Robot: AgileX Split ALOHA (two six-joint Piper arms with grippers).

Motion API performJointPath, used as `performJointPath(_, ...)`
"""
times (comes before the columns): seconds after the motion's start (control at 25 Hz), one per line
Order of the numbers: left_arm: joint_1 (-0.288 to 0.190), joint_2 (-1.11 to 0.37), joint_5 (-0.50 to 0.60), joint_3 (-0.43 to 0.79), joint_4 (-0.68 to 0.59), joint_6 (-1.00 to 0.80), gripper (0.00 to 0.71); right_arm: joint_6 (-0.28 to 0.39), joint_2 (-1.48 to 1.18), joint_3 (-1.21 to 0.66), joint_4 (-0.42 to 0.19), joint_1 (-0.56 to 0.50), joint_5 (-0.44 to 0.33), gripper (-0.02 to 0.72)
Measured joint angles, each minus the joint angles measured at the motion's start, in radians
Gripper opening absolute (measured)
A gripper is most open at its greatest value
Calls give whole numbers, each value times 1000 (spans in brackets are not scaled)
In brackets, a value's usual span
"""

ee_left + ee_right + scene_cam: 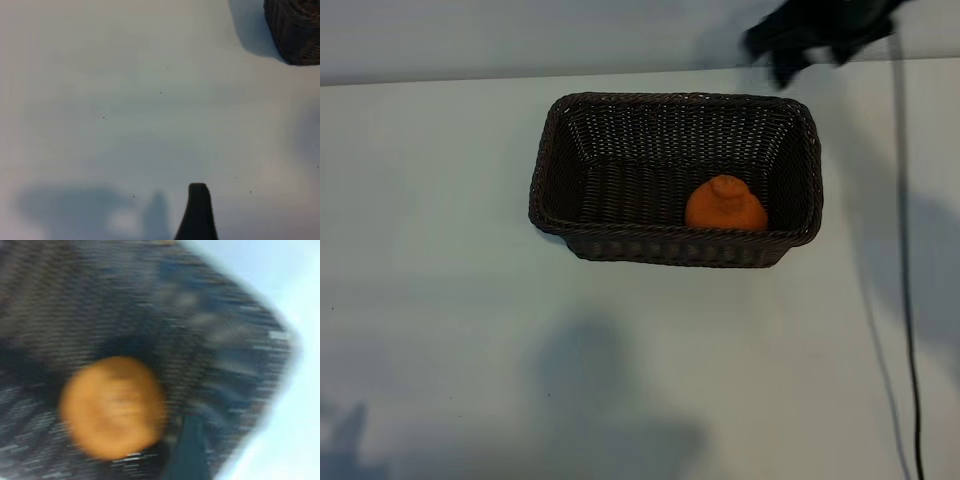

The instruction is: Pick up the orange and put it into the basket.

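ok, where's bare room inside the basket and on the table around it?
Inside the basket, the floor is bare except where the orange sits against the near wall. The table is bare around it. Crowded only by the right gripper at the basket's far corner.

The orange [725, 205] sat inside the basket [552, 150], low against its near wall and right of the middle, knob pointing up, skin matte and bright. The basket, dark brown wicker with a braided rim and sloping sides, stood lengthwise left to right, toward the far side of my table.
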State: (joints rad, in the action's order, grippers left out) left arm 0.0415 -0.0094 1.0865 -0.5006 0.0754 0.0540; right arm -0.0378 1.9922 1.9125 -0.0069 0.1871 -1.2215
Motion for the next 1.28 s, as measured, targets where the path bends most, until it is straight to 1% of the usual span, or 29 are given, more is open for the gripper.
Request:
performJointPath(0.12,0,0,0,0,0,0,592,-1,0,0,-25,-126,0,599)
performJointPath(0.32,0,0,0,0,0,0,592,0,0,0,-24,-337,0,591)
performJointPath(0.44,0,0,0,0,0,0,592,1,0,0,7,-444,0,573)
performJointPath(0.56,0,0,0,0,0,0,592,2,0,0,43,-520,0,557)
performJointPath(0.68,0,0,0,0,0,0,592,3,-5,0,99,-568,-2,551)
performJointPath(0.8,0,0,0,0,0,0,592,0,-41,0,135,-577,-6,550)
performJointPath(0.96,0,0,0,0,0,0,592,-1,-144,0,167,-573,-16,548)
performJointPath(1.08,0,0,0,0,0,0,592,-14,-245,-5,194,-573,-23,548)
performJointPath(1.28,0,0,0,0,0,0,592,-43,-455,-96,204,-573,-25,548)
